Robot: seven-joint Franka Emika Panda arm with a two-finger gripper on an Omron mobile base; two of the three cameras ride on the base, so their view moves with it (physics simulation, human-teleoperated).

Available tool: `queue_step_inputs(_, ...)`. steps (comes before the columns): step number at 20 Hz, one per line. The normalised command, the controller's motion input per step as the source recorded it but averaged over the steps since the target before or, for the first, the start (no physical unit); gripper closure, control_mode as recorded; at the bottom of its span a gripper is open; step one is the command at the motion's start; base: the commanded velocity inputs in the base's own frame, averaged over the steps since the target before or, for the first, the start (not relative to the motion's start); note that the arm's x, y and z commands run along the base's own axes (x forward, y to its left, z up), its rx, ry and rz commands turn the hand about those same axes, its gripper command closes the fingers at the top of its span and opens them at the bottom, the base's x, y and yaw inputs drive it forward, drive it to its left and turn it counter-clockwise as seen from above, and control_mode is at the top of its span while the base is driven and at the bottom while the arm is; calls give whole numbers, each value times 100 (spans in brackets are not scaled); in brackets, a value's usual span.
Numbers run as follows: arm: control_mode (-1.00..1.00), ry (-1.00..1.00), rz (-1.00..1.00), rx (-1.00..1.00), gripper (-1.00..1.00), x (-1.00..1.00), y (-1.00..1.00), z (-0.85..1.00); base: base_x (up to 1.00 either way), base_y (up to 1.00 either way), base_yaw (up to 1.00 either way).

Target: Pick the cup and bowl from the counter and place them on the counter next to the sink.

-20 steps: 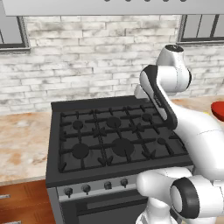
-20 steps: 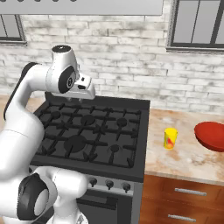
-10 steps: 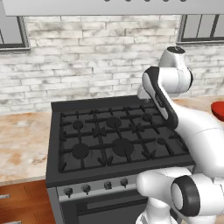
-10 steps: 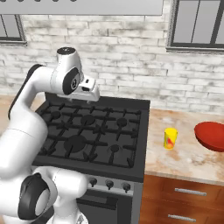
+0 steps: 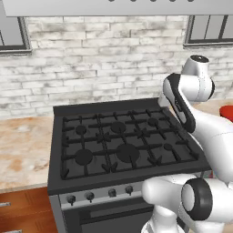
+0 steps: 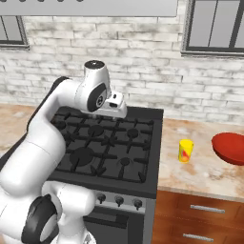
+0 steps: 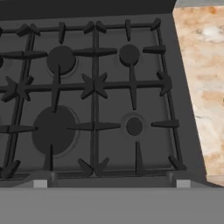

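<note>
Right base view: the cup (image 6: 186, 150) stands upright on the counter (image 6: 200, 171), just right of the stove (image 6: 109, 143); the bowl (image 6: 229, 148) sits further right on the same stone top, apart from the cup and cut by the picture's edge
Left base view: a sliver of the red bowl (image 5: 226, 112) shows at the right edge, behind the arm
Hand view: the camera looks down on the stove (image 7: 94, 96) grates, with a strip of the counter (image 7: 203, 78) along the right side; neither cup nor bowl lies under the hand
Gripper: the gripper (image 6: 116, 101) hangs high over the front of the stove, well apart from both items; its jaws stand at their widest and carry nothing
Sink: no basin is in sight in these views, so the drop-off spot cannot be placed from here
Cup, handling: small, yellow with a red mark, probably light and rigid; tall for its footprint, so a sideways nudge could tip it; judged best taken across its body, about mid-height, with the fingers either side of the wall
Bowl, handling: glossy, shallow and wide, likely stiff but slick; too broad to span across, so the sensible hold is a pinch on the rim, one finger inside and one outside; a rim pinch lets the bowl swing or slip, so it wants carrying level and slowly
Risk: glossy surfaces give little friction, and either piece may slide on the stone if pushed before the jaws close
Step in hand: by my reading, the approach toward the cup, the nearer of the two
</note>
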Motion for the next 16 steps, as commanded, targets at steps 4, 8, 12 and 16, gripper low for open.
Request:
queue_step_inputs(4,-100,3,0,-1,-100,0,-67,0,0,0,0)
queue_step_inputs(8,-100,16,0,-4,-100,0,-64,0,0,0,0)
queue_step_inputs(12,-100,17,0,-4,-100,0,-52,0,0,0,0)
queue_step_inputs(16,-100,21,-1,-5,-100,0,-41,0,0,0,0)
